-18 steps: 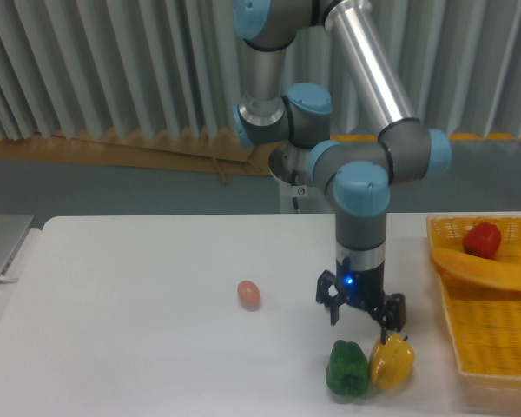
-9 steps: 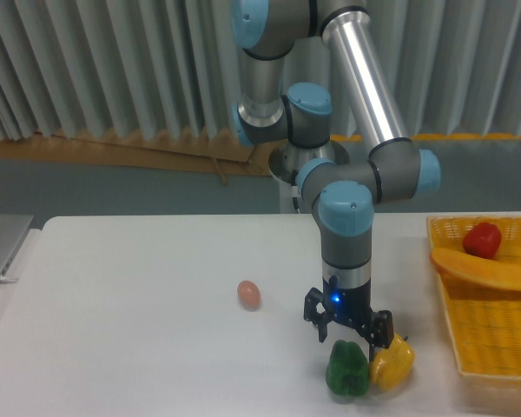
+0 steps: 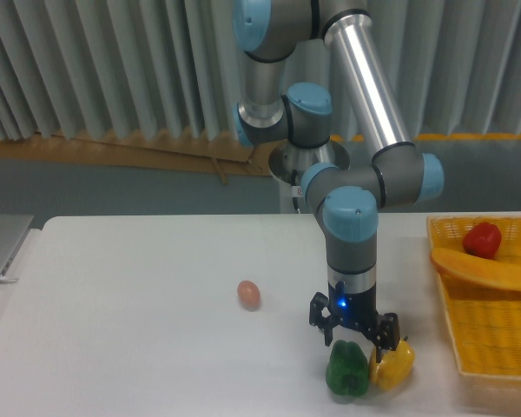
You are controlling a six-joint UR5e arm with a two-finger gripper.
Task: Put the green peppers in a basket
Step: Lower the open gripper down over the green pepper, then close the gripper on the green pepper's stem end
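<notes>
Compared with half a second before, the arm had moved a little to the right and slightly lower, so the black two-finger gripper now stood less directly over the glossy dark green bell pepper. One second before it had been further right still, above the yellow bell pepper; the peppers themselves had not moved in all this time.

The gripper pointed straight down, with a small blue light shining on its body. Its fingers were spread apart, and nothing was held between them. The left fingertip was just above the top left of the green pepper, and the right fingertip came down at the place where the green and the yellow pepper met. From where I stood I could not tell if the fingertips already touched the peppers or were only very near them.

The green pepper lay on the white table near its front edge, touching the yellow pepper on its right. The large yellow-orange woven plastic basket stood well apart at the right edge of the table, with a red pepper and a long orange piece inside it. A small pinkish egg-shaped object lay on the table to the left of the gripper.
</notes>
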